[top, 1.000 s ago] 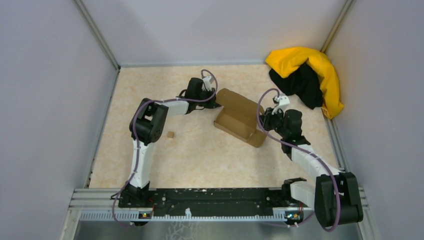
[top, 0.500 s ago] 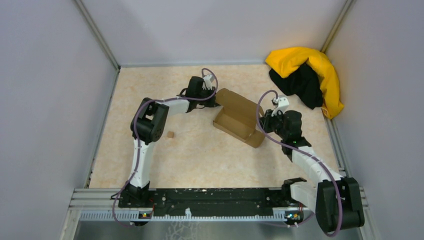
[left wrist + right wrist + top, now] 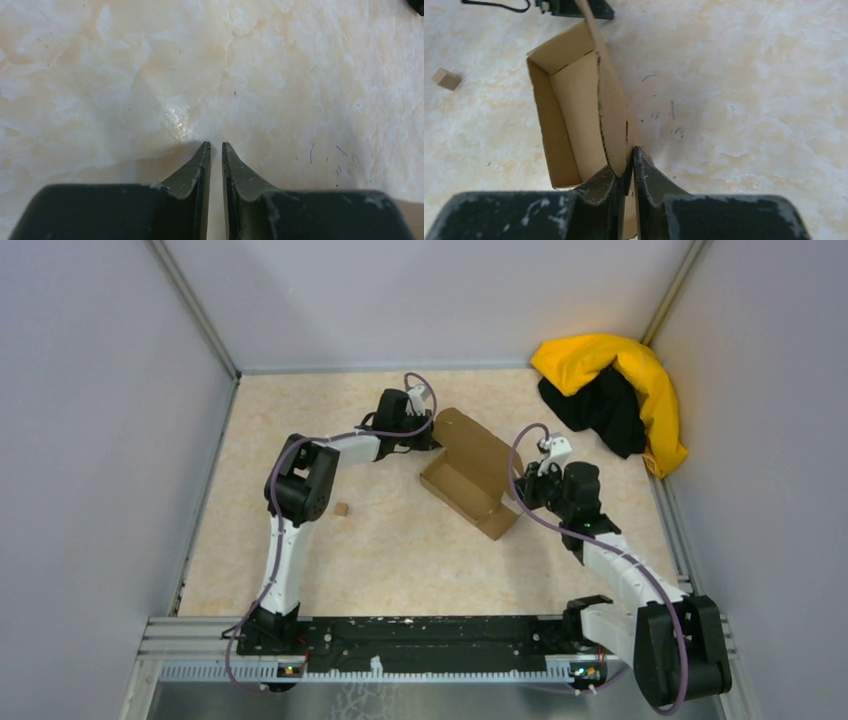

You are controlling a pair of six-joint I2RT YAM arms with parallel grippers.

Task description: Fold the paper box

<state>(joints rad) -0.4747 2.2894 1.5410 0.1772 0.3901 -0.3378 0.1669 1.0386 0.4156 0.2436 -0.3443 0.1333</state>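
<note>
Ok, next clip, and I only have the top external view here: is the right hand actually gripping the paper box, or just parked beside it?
Observer: Gripping. The right wrist view shows the right hand pinching one wall of the paper box, one finger inside, one outside.
Operator: And the left hand?
Observer: The left hand holds nothing. Its fingers are nearly closed, over bare table.
Operator: Anything inside the box?
Observer: Nothing. The right wrist view looks into it and shows only bare cardboard.

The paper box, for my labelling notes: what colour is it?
The paper box is plain brown cardboard, no print visible; clearest in the right wrist view.
</note>
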